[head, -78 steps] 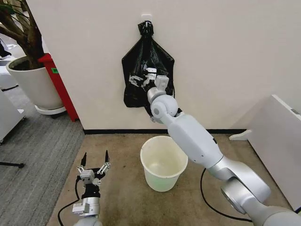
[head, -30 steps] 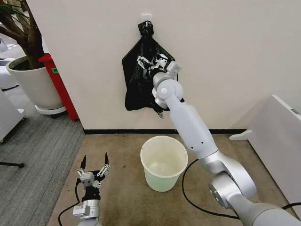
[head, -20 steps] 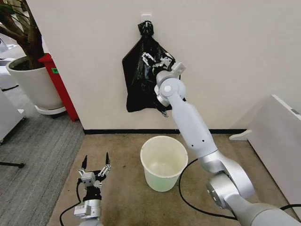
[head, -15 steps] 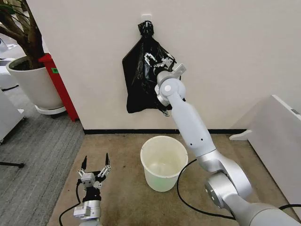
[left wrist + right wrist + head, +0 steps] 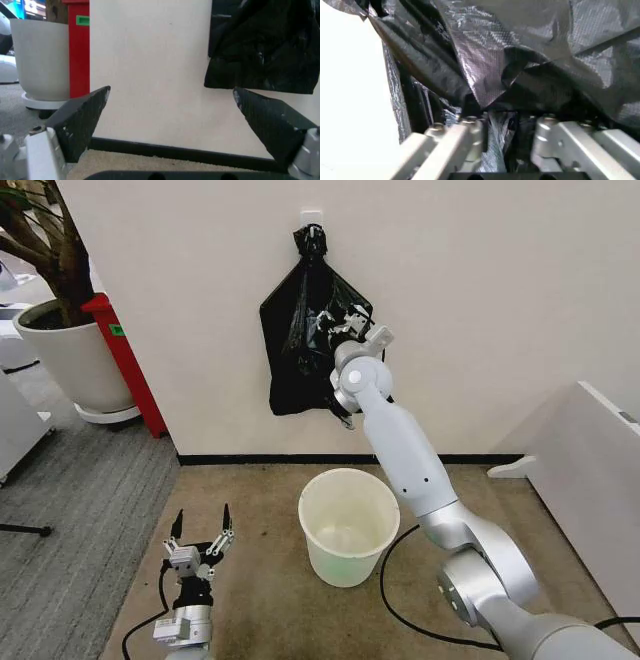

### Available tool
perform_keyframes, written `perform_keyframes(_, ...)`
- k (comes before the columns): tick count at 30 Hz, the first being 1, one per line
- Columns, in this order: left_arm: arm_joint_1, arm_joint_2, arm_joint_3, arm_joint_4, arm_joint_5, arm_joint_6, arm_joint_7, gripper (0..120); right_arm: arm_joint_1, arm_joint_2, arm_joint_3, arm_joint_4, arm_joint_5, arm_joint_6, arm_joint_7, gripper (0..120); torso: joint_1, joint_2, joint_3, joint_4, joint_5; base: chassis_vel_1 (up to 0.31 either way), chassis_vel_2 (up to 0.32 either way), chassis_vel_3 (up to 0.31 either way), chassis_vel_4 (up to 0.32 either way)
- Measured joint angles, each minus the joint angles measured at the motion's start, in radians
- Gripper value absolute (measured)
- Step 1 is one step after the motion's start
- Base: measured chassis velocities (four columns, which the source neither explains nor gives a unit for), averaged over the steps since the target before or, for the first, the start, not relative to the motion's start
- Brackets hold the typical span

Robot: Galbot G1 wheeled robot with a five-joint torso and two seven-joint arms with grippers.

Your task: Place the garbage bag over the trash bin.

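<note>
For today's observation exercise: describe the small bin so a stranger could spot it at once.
Start at the cream wall where a black bag hangs. On the brown carpet right below the bag stands the bin, open and upright. It is small, cream-white and bare inside, unlike the far larger white plant pot holding a tree.

Lighting's pretty even and bright in the head view, soft indoor light, no hard shadows. The trash bin [image 5: 348, 525] drops just a faint shade on the carpet [image 5: 270, 600], and straight lines bow a bit near the frame edges. The garbage bag [image 5: 305, 340] picks up small glossy highlights on its crinkles. In the left wrist view the left gripper [image 5: 170, 123] fingers are soft and blurry up close. The right wrist view is murky, with the bag's sheen and the wall blown out white.
</note>
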Motion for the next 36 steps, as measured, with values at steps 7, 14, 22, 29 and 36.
perform_keyframes(7, -0.010, 0.005, -0.001, 0.000, -0.002, 0.002, -0.001, 97, -0.005, -0.001, -0.007, 0.012, -0.008, 0.006, 0.001, 0, 0.000, 0.000, 0.000, 0.0000, 0.0000, 0.000, 0.000, 0.000, 0.000)
perform_keyframes(14, -0.031, 0.038, 0.002, -0.004, -0.021, 0.003, -0.009, 97, -0.022, -0.010, -0.036, 0.067, -0.018, 0.009, 0.029, 0, 0.000, 0.000, 0.000, 0.0001, -0.0001, 0.000, 0.000, 0.000, 0.000)
perform_keyframes(22, -0.071, 0.149, 0.010, -0.109, -0.149, 0.056, -0.014, 97, -0.062, -0.046, -0.109, 0.204, -0.088, -0.002, 0.068, 0, 0.000, 0.000, 0.000, 0.0001, -0.0001, 0.000, 0.000, 0.000, 0.000)
perform_keyframes(29, -0.136, 0.289, 0.008, -0.198, -0.283, 0.126, -0.025, 97, -0.089, -0.077, -0.148, 0.288, -0.132, -0.021, 0.081, 0, 0.000, 0.000, 0.000, 0.0001, -0.0002, 0.000, 0.000, 0.000, 0.000)
perform_keyframes(36, -0.260, 0.496, 0.014, -0.225, -0.447, 0.196, -0.079, 97, -0.113, -0.102, -0.169, 0.332, -0.202, -0.045, 0.070, 0, 0.000, 0.000, 0.000, 0.0002, -0.0004, 0.000, 0.000, 0.000, 0.000)
